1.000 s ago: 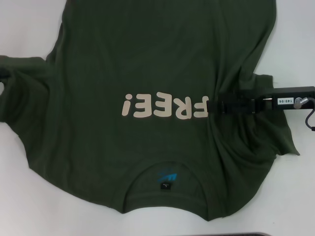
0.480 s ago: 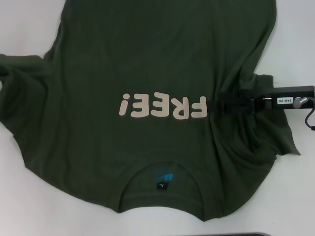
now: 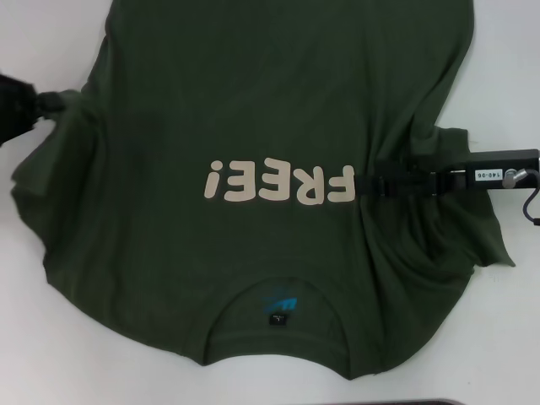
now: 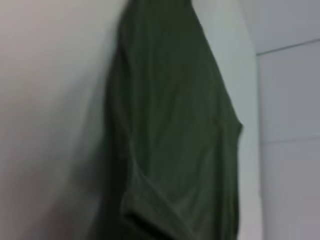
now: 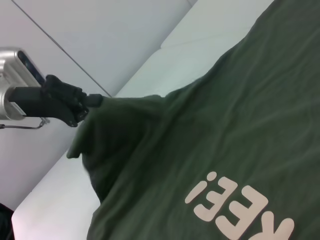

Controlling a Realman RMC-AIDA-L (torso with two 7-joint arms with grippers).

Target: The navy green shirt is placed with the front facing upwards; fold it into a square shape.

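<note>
The navy green shirt (image 3: 253, 110) lies front up on the white table (image 3: 51, 354), with its cream "FREE!" lettering (image 3: 278, 183) upside down to me and the blue neck label (image 3: 280, 304) near me. My left gripper (image 3: 52, 103) is at the left edge, shut on the left sleeve, which is pulled up into a tent. The right wrist view shows that same left gripper (image 5: 92, 102) pinching the fabric. My right gripper (image 3: 375, 182) rests beside the lettering, open on the right sleeve folded in over the body. The left wrist view shows only hanging sleeve cloth (image 4: 170, 140).
Bare white table surface surrounds the shirt on the left, right (image 3: 515, 84) and near sides. A dark strip (image 3: 472, 402) runs along the near right edge. The shirt's hem runs out of view at the far side.
My left gripper has come into view at the left edge and drawn the left sleeve up and inward, off the table. The right gripper has stayed put.
</note>
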